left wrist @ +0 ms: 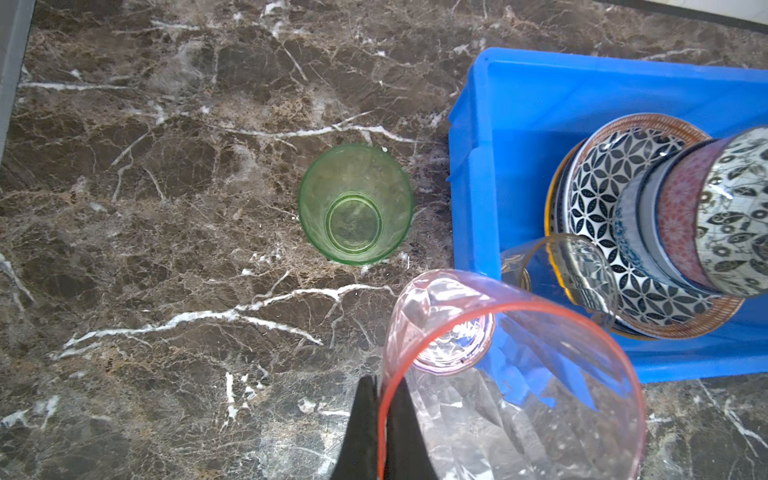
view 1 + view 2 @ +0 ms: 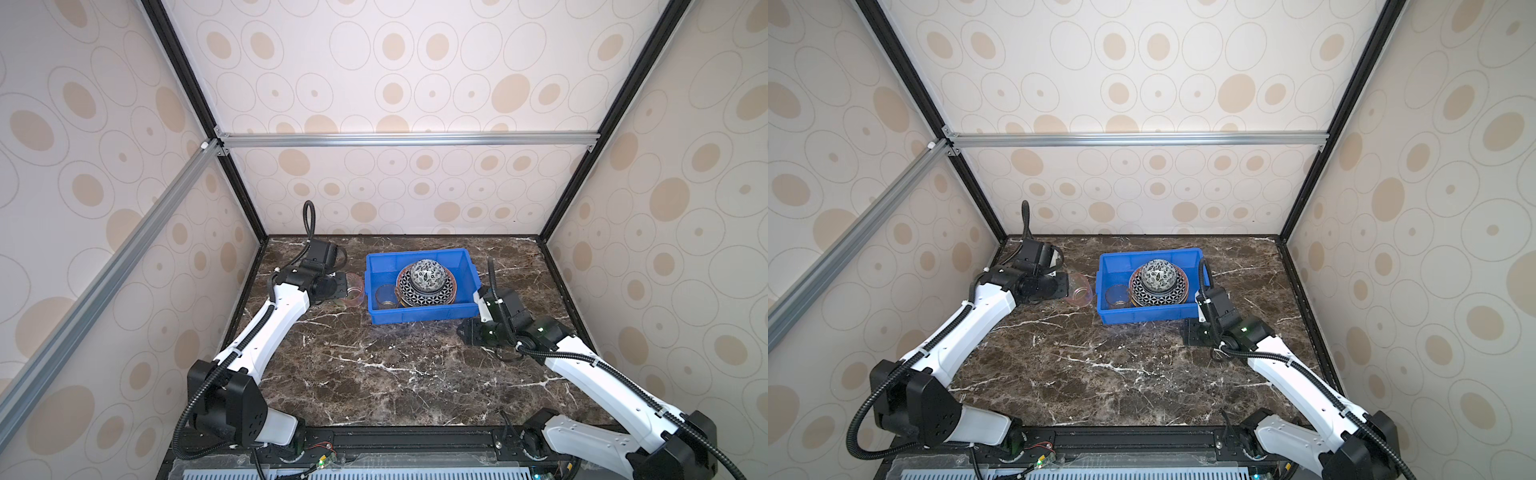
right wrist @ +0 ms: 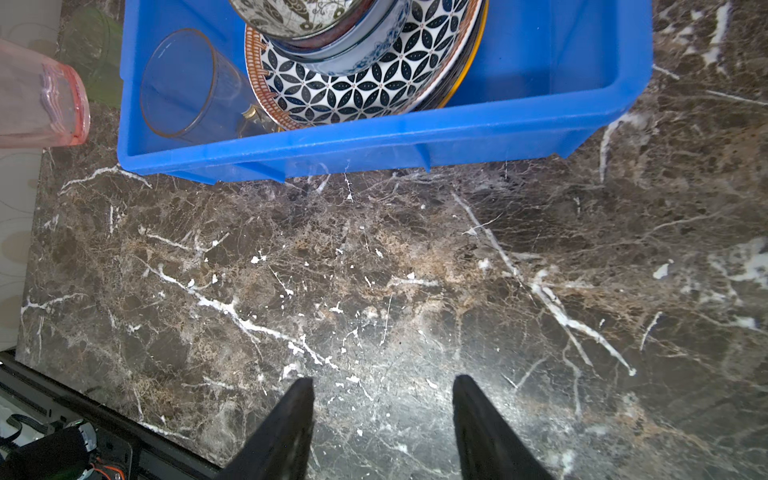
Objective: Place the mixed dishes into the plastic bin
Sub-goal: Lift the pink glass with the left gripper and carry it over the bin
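Pinched the rim of the pink cup (image 1: 498, 407) with left gripper (image 1: 382, 386), just beside the blue bin (image 1: 519, 104), probably for tipping in. Held right gripper (image 3: 383, 380) empty, jaws apart, near bin.

Top views high; wrist views low; bin (image 2: 419, 313) shared

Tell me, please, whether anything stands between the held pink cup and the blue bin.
Nothing but the side wall of the blue bin separates the pink cup, in the left gripper, from its inside; a clear cup stands just behind that wall.
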`<state>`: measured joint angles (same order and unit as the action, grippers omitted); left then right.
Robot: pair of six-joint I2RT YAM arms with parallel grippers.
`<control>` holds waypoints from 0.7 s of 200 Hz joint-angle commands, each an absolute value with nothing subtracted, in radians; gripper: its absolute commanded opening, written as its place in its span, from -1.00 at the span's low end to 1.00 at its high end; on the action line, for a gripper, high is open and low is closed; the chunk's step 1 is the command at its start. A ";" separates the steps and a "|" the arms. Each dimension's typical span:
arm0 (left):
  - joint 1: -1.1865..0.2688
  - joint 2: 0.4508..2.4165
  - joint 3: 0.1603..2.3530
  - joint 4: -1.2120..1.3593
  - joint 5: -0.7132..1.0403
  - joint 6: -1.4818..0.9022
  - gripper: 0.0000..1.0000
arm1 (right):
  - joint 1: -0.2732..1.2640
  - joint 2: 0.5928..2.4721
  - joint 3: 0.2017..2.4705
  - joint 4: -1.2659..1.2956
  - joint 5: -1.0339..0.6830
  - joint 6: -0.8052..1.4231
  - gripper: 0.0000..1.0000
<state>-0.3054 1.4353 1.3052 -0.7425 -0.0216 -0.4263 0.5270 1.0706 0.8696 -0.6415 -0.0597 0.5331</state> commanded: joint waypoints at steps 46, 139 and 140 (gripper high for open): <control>-0.379 1.504 1.465 -0.764 -0.030 -0.421 -1.00 | 0.523 1.068 0.862 -0.643 -0.041 0.520 0.14; -0.470 1.638 1.603 -0.782 -0.044 -0.416 -1.00 | 0.523 1.026 0.847 -0.660 -0.001 0.511 0.14; -0.470 1.639 1.604 -0.782 -0.044 -0.417 -1.00 | 0.523 1.026 0.847 -0.660 0.000 0.511 0.14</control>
<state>-0.4515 1.6184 1.5352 -0.7597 -0.0292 -0.4259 0.5270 1.0538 0.8665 -0.6430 -0.0257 0.5213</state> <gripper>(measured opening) 0.050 0.571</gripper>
